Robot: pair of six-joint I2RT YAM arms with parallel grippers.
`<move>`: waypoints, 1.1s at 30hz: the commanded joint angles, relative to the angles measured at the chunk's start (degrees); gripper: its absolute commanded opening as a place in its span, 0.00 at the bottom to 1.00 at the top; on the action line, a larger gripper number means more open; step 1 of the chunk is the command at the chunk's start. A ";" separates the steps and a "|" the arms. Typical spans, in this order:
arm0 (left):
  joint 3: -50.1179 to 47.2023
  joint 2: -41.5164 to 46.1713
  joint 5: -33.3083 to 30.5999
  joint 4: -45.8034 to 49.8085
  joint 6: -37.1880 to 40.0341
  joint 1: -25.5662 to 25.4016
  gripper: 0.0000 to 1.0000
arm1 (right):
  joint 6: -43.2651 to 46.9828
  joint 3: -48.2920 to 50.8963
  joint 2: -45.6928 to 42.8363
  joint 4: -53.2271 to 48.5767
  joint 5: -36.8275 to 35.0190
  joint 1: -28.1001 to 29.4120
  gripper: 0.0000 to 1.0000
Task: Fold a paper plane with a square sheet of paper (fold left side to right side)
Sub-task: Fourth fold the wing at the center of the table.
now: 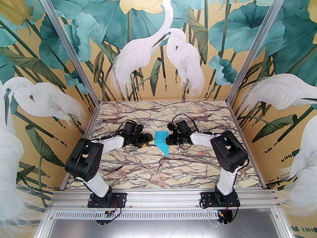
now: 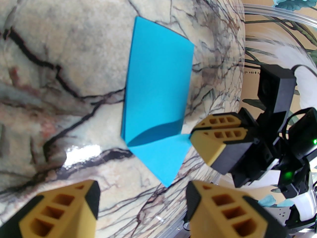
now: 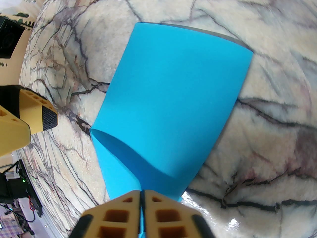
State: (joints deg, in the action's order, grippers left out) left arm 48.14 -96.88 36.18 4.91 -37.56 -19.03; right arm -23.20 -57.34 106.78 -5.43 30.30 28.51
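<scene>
In the middle of the table, you have the blue sheet of paper. It is folded. Its wide part lies toward 12 o'clock. A thin pointed part sticks out toward 6 o'clock, the side where the arm bases are.

At the paper's 3 o'clock side you have the right jaws. They are squeezed tight together, and the edge of the paper is pinched between their yellow fingers. In your right wrist camera, the paper spreads away from those fingers toward 12 o'clock. Near the fingers the top layer is lifted a little and bends in a curve, with a dark shadow under it. Farther off, the paper lies flat on the table.

At the paper's 9 o'clock side you have the left jaws. They stand partly open and hold nothing. In your left wrist camera, their two yellow fingers sit at 6 o'clock with a wide gap between them. The pointed corner of the paper is near that gap, and the fingers do not touch it. At 3 o'clock in that same view, the closed right fingers meet the paper's edge.
</scene>
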 commanded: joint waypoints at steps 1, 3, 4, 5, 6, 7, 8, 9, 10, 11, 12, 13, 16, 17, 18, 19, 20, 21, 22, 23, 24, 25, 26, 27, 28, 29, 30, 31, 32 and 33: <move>-0.16 -1.42 2.03 -1.74 -0.76 0.02 0.64 | 0.78 -0.54 -0.38 -0.95 -0.40 0.10 0.00; 0.02 -1.79 3.10 -1.91 -0.76 -0.05 0.64 | 0.97 0.13 -1.81 -1.33 -1.57 -0.07 0.00; 0.10 -2.14 3.51 -2.07 -0.79 -0.08 0.64 | 0.81 0.59 -2.51 -1.35 -1.91 -0.17 0.00; 0.11 -2.38 3.90 -2.33 -0.89 -0.08 0.64 | 0.75 0.89 -2.92 -1.34 -2.04 -0.12 0.00; 0.20 -2.73 4.22 -2.74 -1.02 -0.09 0.64 | 0.71 1.20 -3.30 -1.45 -2.10 -0.16 0.00; 0.29 -3.12 4.52 -3.03 -1.19 -0.08 0.64 | 0.66 1.43 -3.57 -1.39 -2.18 -0.26 0.00; 0.36 -3.43 4.73 -3.50 -1.53 -0.19 0.64 | 0.54 1.63 -3.68 -1.35 -2.16 -0.20 0.00; 0.57 -3.93 5.18 -4.12 -1.78 -0.22 0.64 | 0.32 1.93 -3.94 -1.18 -2.26 -0.16 0.00; 0.92 -4.46 5.68 -4.54 -2.06 -0.36 0.64 | 0.14 2.23 -4.16 -0.93 -2.57 -0.23 0.00; 1.34 -4.95 5.90 -4.64 -2.08 -0.59 0.64 | -0.14 2.51 -4.35 -0.54 -2.67 -0.22 0.00; 1.94 -5.59 6.36 -4.73 -2.03 -0.96 0.64 | -0.39 2.80 -4.41 -0.09 -2.73 -0.22 0.00; 2.55 -6.22 6.59 -4.73 -1.99 -1.32 0.64 | -0.60 2.93 -4.48 0.26 -2.55 -0.25 0.00; 4.67 -8.07 6.68 -4.90 -2.26 -2.57 0.63 | -0.87 2.86 -4.23 0.57 -2.05 -0.18 0.00; 5.04 -8.35 6.61 -5.21 -2.57 -3.00 0.63 | -0.88 2.85 -4.15 0.44 -2.07 -0.18 0.00; 5.47 -8.70 6.49 -5.73 -2.97 -3.41 0.63 | -0.79 2.85 -4.04 0.42 -2.18 -0.14 0.00; 5.84 -8.93 6.39 -6.18 -3.41 -3.65 0.63 | -0.79 2.85 -3.98 0.42 -2.18 -0.16 0.00; 6.22 -9.17 6.25 -6.54 -3.64 -3.93 0.63 | -0.79 2.83 -3.87 0.37 -2.26 -0.17 0.00; 6.71 -9.59 6.29 -6.63 -3.75 -4.27 0.63 | -0.75 2.91 -3.93 0.33 -2.36 -0.19 0.00; 7.24 -10.11 6.31 -6.45 -3.75 -4.56 0.63 | -0.81 2.98 -3.96 0.37 -2.51 -0.21 0.00; 7.65 -10.52 6.35 -6.40 -3.75 -4.82 0.62 | -0.86 3.01 -4.08 0.43 -2.57 -0.24 0.00; 8.02 -11.01 6.34 -6.40 -3.75 -5.10 0.62 | -1.01 3.09 -4.34 0.59 -2.83 -0.15 0.00; 8.39 -11.37 6.32 -6.40 -3.75 -5.32 0.61 | -1.13 3.20 -4.57 0.47 -3.24 -0.18 0.03; 8.62 -11.57 6.42 -6.44 -3.91 -5.41 0.61 | -1.22 3.22 -5.05 0.17 -3.89 -0.15 0.07; 8.89 -11.66 6.56 -6.49 -4.14 -5.50 0.60 | -1.43 3.44 -6.04 -0.28 -5.12 -0.13 0.12; 9.10 -11.36 6.72 -6.57 -4.35 -5.63 0.59 | -1.55 3.80 -7.44 -0.66 -7.14 -0.16 0.19; 9.16 -11.01 6.77 -6.58 -4.45 -5.67 0.58 | -1.65 4.46 -8.94 -1.05 -8.90 -0.12 0.25; 9.32 -10.51 6.66 -6.43 -4.45 -5.67 0.57 | -1.67 5.17 -11.03 -1.61 -11.06 -0.03 0.30; 9.47 -9.98 6.42 -6.04 -4.37 -5.67 0.54 | -1.59 5.77 -13.19 -2.36 -13.45 0.27 0.34; 9.64 -9.53 6.38 -5.67 -4.21 -5.67 0.51 | -1.40 6.14 -15.08 -3.33 -15.62 0.81 0.36; 9.84 -9.15 6.33 -5.23 -4.10 -5.72 0.48 | -1.18 6.63 -17.28 -4.26 -18.13 1.62 0.39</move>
State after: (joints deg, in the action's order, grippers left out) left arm 56.45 -107.26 41.39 -0.89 -41.74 -24.40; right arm -24.36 -51.51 95.18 -7.75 20.12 28.99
